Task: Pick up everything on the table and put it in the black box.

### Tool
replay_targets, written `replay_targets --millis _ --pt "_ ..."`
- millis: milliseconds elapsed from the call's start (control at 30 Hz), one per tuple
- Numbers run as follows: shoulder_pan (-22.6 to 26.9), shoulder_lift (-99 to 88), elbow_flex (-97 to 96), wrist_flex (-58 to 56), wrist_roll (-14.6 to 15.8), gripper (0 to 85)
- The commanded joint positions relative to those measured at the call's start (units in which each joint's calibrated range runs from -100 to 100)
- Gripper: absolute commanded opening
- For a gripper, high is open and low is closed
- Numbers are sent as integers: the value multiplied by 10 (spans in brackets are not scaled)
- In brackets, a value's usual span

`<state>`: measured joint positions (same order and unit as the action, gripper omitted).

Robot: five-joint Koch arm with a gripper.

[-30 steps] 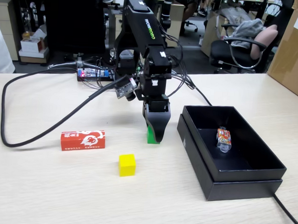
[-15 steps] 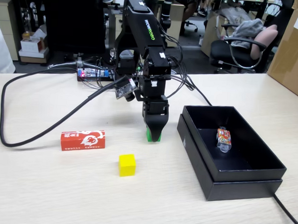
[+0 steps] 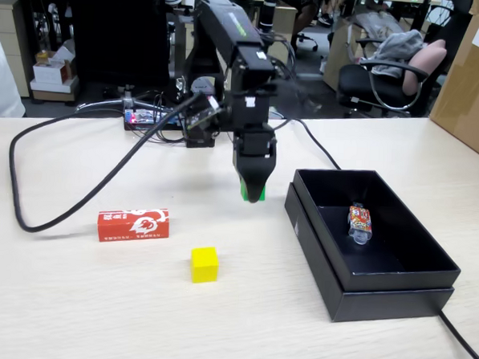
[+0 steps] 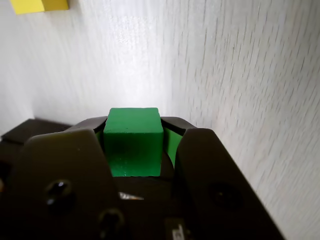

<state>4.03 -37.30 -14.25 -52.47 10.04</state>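
The green cube (image 4: 133, 141) sits clamped between my black jaws; my gripper (image 3: 251, 194) is shut on it and hangs above the table (image 3: 96, 309), just left of the black box (image 3: 316, 244) in the fixed view, where only a green sliver (image 3: 243, 191) of the cube shows. The yellow cube (image 3: 204, 264) rests on the table in front of the gripper and appears at the top left corner (image 4: 37, 5) of the wrist view. Further left lies the red carton (image 3: 133, 224) with white markings.
A clear-wrapped red-and-green packet (image 3: 359, 222) lies inside the black box. A thick black cable (image 3: 28, 225) loops across the table's left side. A brown cardboard carton (image 3: 474, 79) stands at the far right. Another cable (image 3: 464, 340) runs off the box's near right corner.
The gripper has risen off the table with the green cube, which stood on the surface a second ago. The arm has also shifted slightly right. The cable loop moved a little.
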Motion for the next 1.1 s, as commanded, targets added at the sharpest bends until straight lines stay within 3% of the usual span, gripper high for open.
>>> replay_targets --millis 0,167,367,700,1067 --pt "18 -108 43 -3 0 137" --pt "62 -181 64 -3 2 137" --pt "93 -75 138 -3 14 137" --pt "104 119 225 -2 19 138" --pt "103 162 208 -2 19 148"
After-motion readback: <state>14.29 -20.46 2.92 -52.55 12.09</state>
